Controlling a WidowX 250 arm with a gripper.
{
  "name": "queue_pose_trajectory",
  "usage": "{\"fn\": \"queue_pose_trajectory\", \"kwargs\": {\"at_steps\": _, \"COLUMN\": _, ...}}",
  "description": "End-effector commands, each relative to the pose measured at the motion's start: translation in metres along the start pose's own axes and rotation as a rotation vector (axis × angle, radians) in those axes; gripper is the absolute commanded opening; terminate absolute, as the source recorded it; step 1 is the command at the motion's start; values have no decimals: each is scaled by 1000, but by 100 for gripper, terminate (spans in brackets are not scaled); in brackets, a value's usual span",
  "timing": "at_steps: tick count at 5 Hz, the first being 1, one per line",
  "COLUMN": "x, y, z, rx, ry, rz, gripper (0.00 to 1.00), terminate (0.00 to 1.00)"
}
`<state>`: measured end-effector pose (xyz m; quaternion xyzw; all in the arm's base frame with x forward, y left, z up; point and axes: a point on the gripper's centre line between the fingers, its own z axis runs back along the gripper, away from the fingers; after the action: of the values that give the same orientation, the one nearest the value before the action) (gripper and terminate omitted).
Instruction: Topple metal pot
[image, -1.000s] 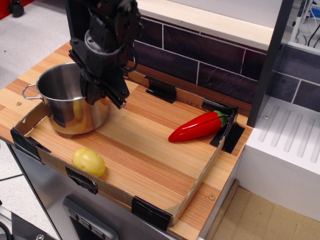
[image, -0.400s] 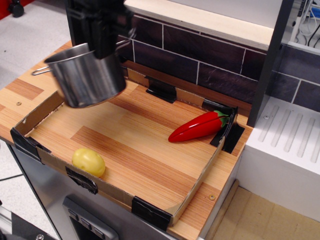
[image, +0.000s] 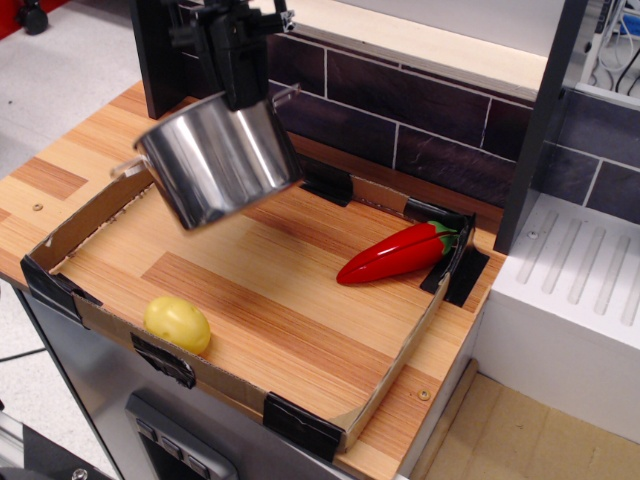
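Currently:
Gripper (image: 243, 97): clamped on metal pot (image: 220, 160) rim, pot hangs directly below, airborne.
Pot axis: tilted, base toward tray (image: 395, 362) floor centre.

Pot (image: 222, 160) above tray (image: 235, 385), potato (image: 177, 324) front-left

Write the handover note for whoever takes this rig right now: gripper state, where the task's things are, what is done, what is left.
Gripper: shut on the rim of the metal pot, holding it in the air.
Metal pot: lifted clear of the wooden tray, tilted, over the tray's back left area.
Yellow potato lies near the tray's front edge; red pepper lies at the back right corner. Both are apart from the pot.
Done: pot gripped and raised.
Left: bring it down onto its side in the tray and let go. The bare middle of the tray looks like the safest place.
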<state>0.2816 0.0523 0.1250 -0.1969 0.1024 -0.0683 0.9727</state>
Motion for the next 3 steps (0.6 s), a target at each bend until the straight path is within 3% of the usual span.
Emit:
{"fn": "queue_pose_trajectory", "kwargs": {"at_steps": 1, "x": 7, "y": 20, "z": 6, "rx": -108, "ry": -22, "rz": -58, "gripper": 0, "terminate": 0}}
{"fn": "queue_pose_trajectory", "kwargs": {"at_steps": 2, "x": 10, "y": 29, "z": 4, "rx": -120, "ry": -30, "rz": -66, "gripper": 0, "terminate": 0}}
{"fn": "queue_pose_trajectory", "kwargs": {"at_steps": 3, "x": 11, "y": 40, "z": 0, "rx": -69, "ry": -56, "rz": -67, "gripper": 0, "terminate": 0}}
